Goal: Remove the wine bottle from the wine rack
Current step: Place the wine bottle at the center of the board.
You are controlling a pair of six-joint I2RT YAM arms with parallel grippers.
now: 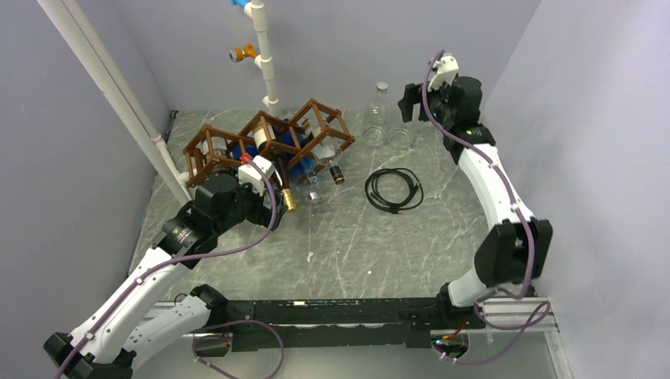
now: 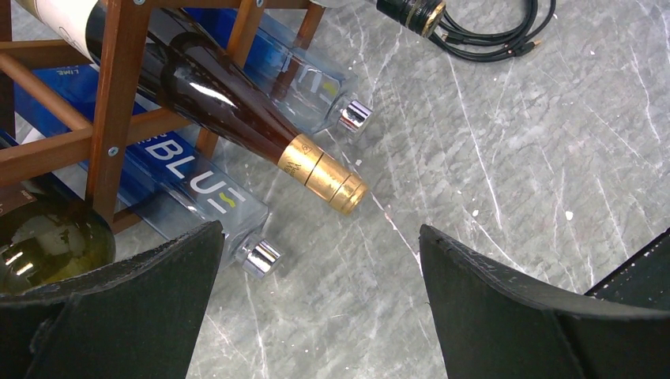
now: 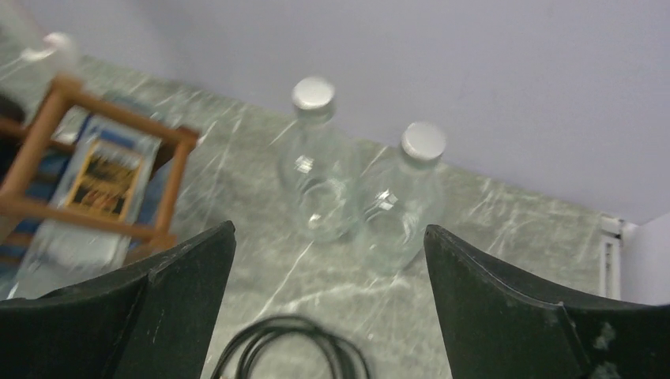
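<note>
The brown wooden wine rack (image 1: 261, 118) stands at the back left of the table and holds several bottles lying on their sides. A dark wine bottle (image 2: 229, 106) with a gold foil neck (image 2: 324, 175) sticks out of a cell past a wooden post (image 2: 118, 79); its gold tip also shows in the top view (image 1: 289, 200). My left gripper (image 2: 320, 260) is open and empty, just in front of and above that neck, not touching it. My right gripper (image 3: 328, 253) is open and empty, raised near the back wall (image 1: 407, 103).
Two clear glass bottles (image 3: 316, 158) (image 3: 407, 189) stand at the back right. A black cable coil (image 1: 393, 189) lies mid-table. Blue-labelled bottles with silver caps (image 2: 259, 257) (image 2: 355, 116) and a green bottle (image 2: 47, 237) lie in the rack. A white pipe (image 1: 265, 55) rises behind it.
</note>
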